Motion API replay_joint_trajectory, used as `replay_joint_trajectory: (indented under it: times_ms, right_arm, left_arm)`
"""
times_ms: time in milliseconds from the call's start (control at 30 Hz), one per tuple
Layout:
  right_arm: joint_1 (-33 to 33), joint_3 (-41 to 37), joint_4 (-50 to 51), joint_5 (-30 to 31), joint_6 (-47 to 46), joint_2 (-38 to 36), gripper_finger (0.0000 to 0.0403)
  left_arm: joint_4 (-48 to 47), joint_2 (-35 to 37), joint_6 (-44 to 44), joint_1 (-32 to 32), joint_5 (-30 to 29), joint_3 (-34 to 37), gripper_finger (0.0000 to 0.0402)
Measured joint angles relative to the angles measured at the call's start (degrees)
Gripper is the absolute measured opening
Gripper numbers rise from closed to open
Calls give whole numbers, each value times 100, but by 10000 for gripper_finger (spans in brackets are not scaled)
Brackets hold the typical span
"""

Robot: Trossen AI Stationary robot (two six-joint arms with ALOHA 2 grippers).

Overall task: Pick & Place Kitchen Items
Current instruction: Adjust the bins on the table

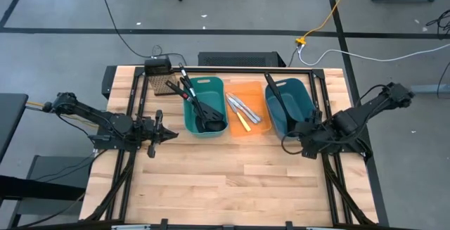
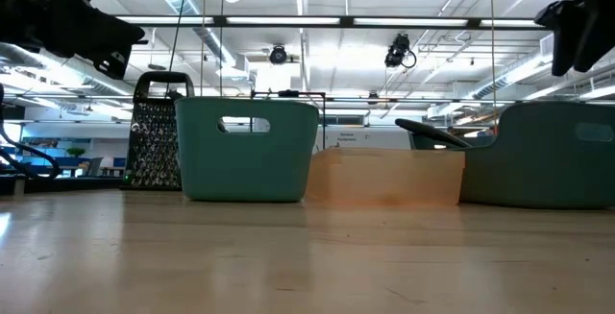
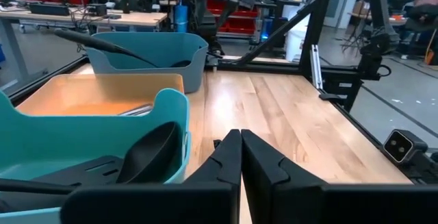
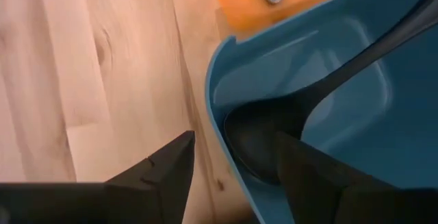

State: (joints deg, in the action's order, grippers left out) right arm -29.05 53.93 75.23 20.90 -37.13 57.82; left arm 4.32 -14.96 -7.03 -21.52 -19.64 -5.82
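Black ladle (image 4: 274,138) now lies in the dark-blue bin (image 1: 290,105), right gripper (image 1: 304,140) over its near rim w/ jaws wide, holding nothing. Other utensils (image 1: 200,110) fill the teal bin (image 1: 204,105), knives (image 1: 242,110) in the orange bin (image 1: 247,108); desk (image 1: 232,174) shows no loose items but a grater by the teal bin, so sorting looks approx. done. Left gripper (image 1: 153,134) waits near the teal bin, jaws pinched together, empty.

The high view looks straight down on the whole desk (image 1: 232,174). The low view faces level across it. Both share the 3 bins; each wrist view sits close by 1.
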Motion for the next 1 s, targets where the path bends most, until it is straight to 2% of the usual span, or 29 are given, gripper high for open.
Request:
replay_joint_trajectory:
  times_ms: [167, 600, 1000]
  right_arm:
    - [243, 0, 24, -365, 272, 121, 201]
    - [536, -20, 186, -462, 407, 411, 201]
    - [922, -684, -329, -819, 512, 500, 200]
  left_arm:
    - [-2, 0, 6, 0, 0, 0, 14]
    - [-4, 0, 15, 1, -1, 0, 10]
    - [-4, 0, 28, 2, -2, -2, 11]
